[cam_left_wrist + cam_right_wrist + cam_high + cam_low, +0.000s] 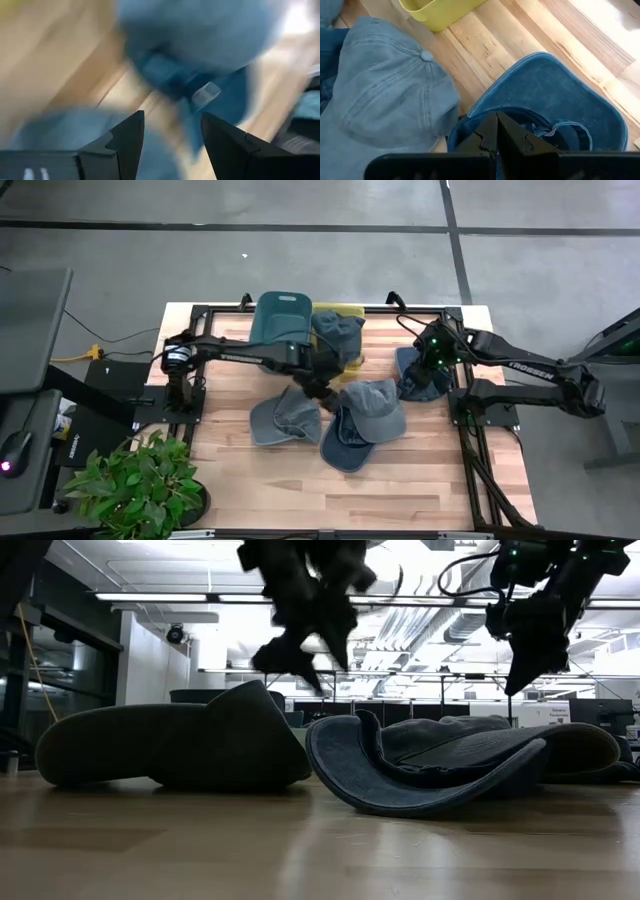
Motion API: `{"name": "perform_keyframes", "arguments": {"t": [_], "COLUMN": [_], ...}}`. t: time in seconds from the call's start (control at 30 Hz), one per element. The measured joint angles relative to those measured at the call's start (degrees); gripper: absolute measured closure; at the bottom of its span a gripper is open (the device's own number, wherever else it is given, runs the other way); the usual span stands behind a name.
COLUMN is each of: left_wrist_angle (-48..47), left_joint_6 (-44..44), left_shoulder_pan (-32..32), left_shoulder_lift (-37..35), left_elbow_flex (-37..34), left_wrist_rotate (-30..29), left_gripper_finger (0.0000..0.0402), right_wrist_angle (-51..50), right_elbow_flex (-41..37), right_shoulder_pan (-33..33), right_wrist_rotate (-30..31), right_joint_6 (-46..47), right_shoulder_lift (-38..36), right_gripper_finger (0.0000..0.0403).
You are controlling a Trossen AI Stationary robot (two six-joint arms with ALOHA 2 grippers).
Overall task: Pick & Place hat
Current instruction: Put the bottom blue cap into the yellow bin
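Several denim hats lie on the wooden table: a grey-blue one [284, 420], two blue ones [372, 410] [343, 448] overlapping at the middle, one [336, 330] in the yellow bin, and a dark blue one [415, 380] lying crown down at the right. My left gripper [322, 390] hangs open above the table between the grey-blue hat and the middle hats, with nothing between its fingers [127, 142]. The left wrist view is blurred; it shows a blue hat [200, 40] ahead. My right gripper [497, 137] is shut and hovers over the dark blue hat [555, 95], well above the table [525, 660].
A yellow bin [342, 310] and a teal bin stand at the table's far edge. A black frame [470, 430] runs along the table's sides. A potted plant [135, 485] sits off the near left corner. Bare wood [420, 480] shows near the front.
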Motion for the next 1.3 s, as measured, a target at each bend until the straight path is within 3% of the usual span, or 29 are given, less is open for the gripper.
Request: {"name": "perform_keyframes", "arguments": {"t": [0.37,0.57,0.93,1.3], "left_wrist_angle": [2.84,4.29,4.38,7.13], "left_joint_6": [-9.32,-9.78,-10.98,-10.94], "left_shoulder_pan": [-0.80,-1.28,-2.98,-3.70], "left_shoulder_lift": [1.34,1.50,1.56,6.53], "left_elbow_flex": [0.63,0.52,0.48,0.85], "left_wrist_rotate": [1.26,0.41,-3.51,-1.01], "left_gripper_finger": [0.0208,0.0206,0.0117,0.0109], "right_wrist_angle": [0.82,0.98,1.11,1.13], "right_elbow_flex": [0.00,0.00,0.00,0.02], "right_shoulder_pan": [-0.79,-0.79,-0.76,-0.74], "right_wrist_rotate": [-4.10,-4.79,-5.81,-6.41], "right_joint_6": [-2.07,-2.37,-2.83,-3.19], "right_shoulder_lift": [0.01,0.01,0.01,0.01], "right_gripper_finger": [0.0403,0.0403,0.0403,0.0403]}}
